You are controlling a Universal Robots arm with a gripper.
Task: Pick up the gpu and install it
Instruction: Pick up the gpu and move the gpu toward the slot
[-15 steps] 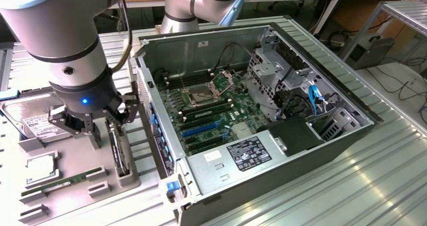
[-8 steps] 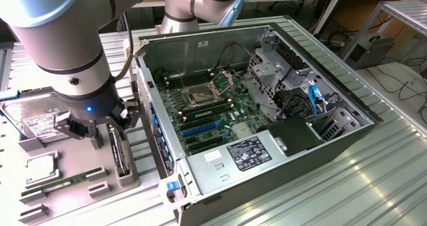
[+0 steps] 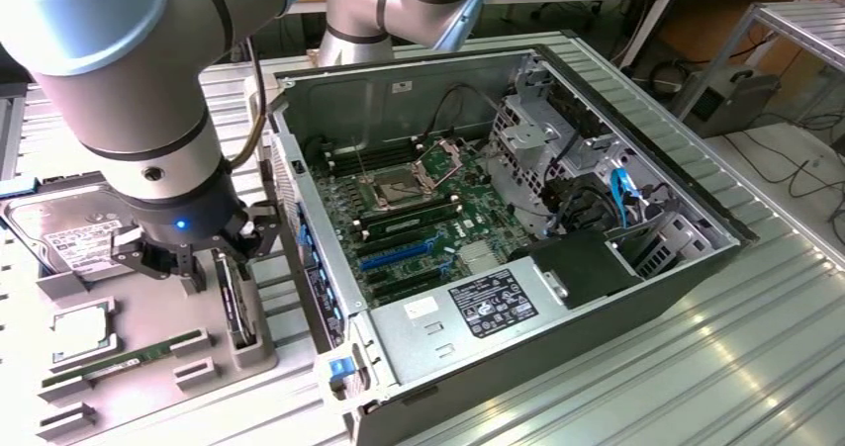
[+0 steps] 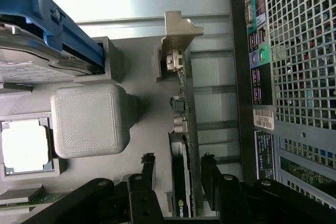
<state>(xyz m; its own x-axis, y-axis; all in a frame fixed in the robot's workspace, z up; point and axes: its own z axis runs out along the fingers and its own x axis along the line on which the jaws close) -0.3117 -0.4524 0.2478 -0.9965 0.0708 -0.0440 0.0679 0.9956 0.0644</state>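
the hand (image 3: 209,266) is down over the grey tray (image 3: 158,406) that sits on the tabletop (image 3: 739,367), on the exterior view's left of the open computer case (image 3: 528,219). the gpu (image 3: 240,312) stands on its edge in a slot of that tray, just beside the case wall, with its silvery bracket (image 4: 176,35) at the end away from the hand.

from the wrist view the hand (image 4: 178,170) is spread open, one black finger (image 4: 148,167) on each side of the gpu (image 4: 182,182). i can see tray showing between the card and the finger on the block side; the other finger sits very near the card, and i can't say if it touches. nothing is gripped.

the other parts lie in their places on the tray: the hard drive (image 3: 59,233), the processor chip (image 3: 82,332) and the green ram stick (image 3: 119,359).

inside the case the motherboard (image 3: 422,219) is bare around the blue slot (image 3: 394,256); no card is seated there.

so i'd judge the job barely begun: the hand is lined up around the card, but the grasp isn't made, and both the lift and the install remain.
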